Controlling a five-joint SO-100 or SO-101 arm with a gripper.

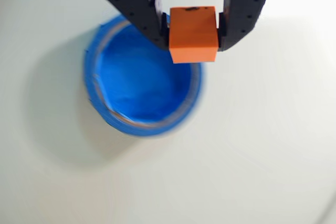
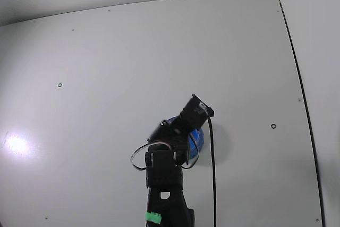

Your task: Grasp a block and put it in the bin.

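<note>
Wrist view — gripper (image 1: pixel 193 27) clamping block (image 1: pixel 193 34), above bin (image 1: pixel 139 85) rim

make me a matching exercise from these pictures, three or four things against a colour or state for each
Things:
1. small orange cube block
2. round blue bin
3. black two-finger gripper
4. white table

States:
a. shut on something, held above the bin's rim
b. bare and pale around the bin
c. clamped between two fingers
d. sits on the table, nothing inside

Pairs: 1-c, 2-d, 3-a, 4-b
</note>
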